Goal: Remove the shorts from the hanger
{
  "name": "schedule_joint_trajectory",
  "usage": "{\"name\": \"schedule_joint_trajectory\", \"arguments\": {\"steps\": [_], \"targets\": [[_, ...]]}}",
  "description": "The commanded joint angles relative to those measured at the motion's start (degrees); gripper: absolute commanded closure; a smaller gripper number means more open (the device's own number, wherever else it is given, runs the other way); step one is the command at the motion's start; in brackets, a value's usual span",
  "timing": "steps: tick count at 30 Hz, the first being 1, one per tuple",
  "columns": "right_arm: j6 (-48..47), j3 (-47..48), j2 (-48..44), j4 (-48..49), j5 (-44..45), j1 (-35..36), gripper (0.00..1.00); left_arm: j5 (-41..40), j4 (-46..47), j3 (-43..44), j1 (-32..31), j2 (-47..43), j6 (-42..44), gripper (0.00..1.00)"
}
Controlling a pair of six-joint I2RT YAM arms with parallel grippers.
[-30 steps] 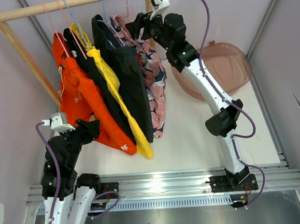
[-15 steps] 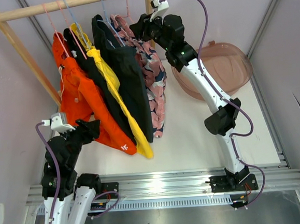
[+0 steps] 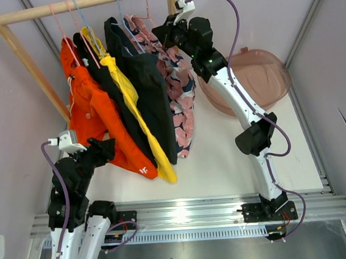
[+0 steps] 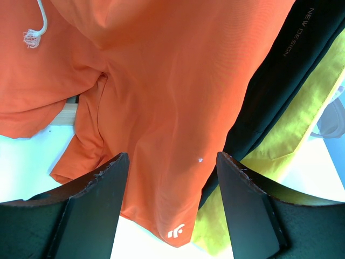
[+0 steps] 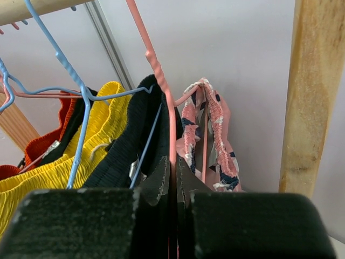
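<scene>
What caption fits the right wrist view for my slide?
Right claw shut on the pink hanger beside the floral shorts.

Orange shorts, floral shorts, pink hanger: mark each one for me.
orange shorts (image 4: 161, 97), left wrist view, middle of the leg fabric.
floral shorts (image 3: 183, 102), top external view, hanging leg panel.
pink hanger (image 5: 159, 73), right wrist view, twisted neck of the wire.

Bright even light, glare on rail (image 3: 185, 212), right gripper (image 5: 173, 166) blurred
</scene>
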Motion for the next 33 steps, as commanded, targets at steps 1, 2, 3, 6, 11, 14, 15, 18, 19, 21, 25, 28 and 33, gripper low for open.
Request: {"name": "schedule_joint_trajectory", "arguments": {"steps": [1, 2, 3, 6, 11, 14, 15, 18, 19, 21, 25, 28, 33], "targets": [[-0.36, 1.98, -0.25, 0.34, -1.16, -0.15, 1.0, 0.41, 1.33, -0.05, 0.42, -0.02, 0.62, 0.28], [-0.45, 1.63, -0.86, 0.25, -1.24, -0.15, 1.0, 0.32, 1.33, -0.05, 0.42, 0.06, 0.62, 0.28], [-0.54, 0.41, -1.31, 0.34, -1.33, -0.15, 0.98, 0.23, 1.33, 0.03, 0.42, 0.15, 0.62, 0.28], [-1.15, -2.93, -3.68, 0.87, -1.95, -0.06, 0.43, 0.58, 1.33, 0.3, 0.5, 0.41, 0.97, 0.28], [-3.69, -11.45, -10.43, 2.0, 1.03, -0.06, 0.01, 2.52, 2.03, 2.49, 0.86, 2.43, 2.28, 0.28], [-4.75, -21.18, -17.64, 5.87, 2.36, -0.84, 0.01, 1.73, 1.24, 8.37, 0.77, 4.36, 3.25, 0.28], [-4.93, -23.05, -20.62, 6.4, 2.62, -1.02, 0.01, 1.29, 1.15, 9.86, 0.85, 5.94, 3.6, 0.28], [-4.94, -28.6, -24.59, 7.19, 3.23, -2.17, 0.01, 1.37, 0.8, 19.53, 0.77, 11.81, 4.92, 0.26], [-4.67, -30.09, -27.47, 7.63, 4.28, -2.43, 0.01, 1.9, -0.24, 26.59, 0.85, 14.02, 5.79, 0.26], [-3.1, -35.97, -30.91, 9.9, 6.3, -3.22, 0.01, 3.56, -0.69, 31.04, 0.77, 18.24, 6.5, 0.26], [-1.51, -50.81, -41.63, 20.25, 8.86, -4.98, 0.01, 9.98, 2.29, 43.85, -0.02, 28.86, 6.42, 0.23], [1.9, -59.7, -49.89, 22.05, 14.39, -6.65, 0.01, 10.17, 6.24, 50.36, -3.7, 36.15, 5.89, 0.2], [5.78, -71.56, -61.85, 18.89, 17.3, -7.44, 0.01, 7.53, 9.33, 62.33, -11.96, 53.82, 7.2, 0.17]]}}
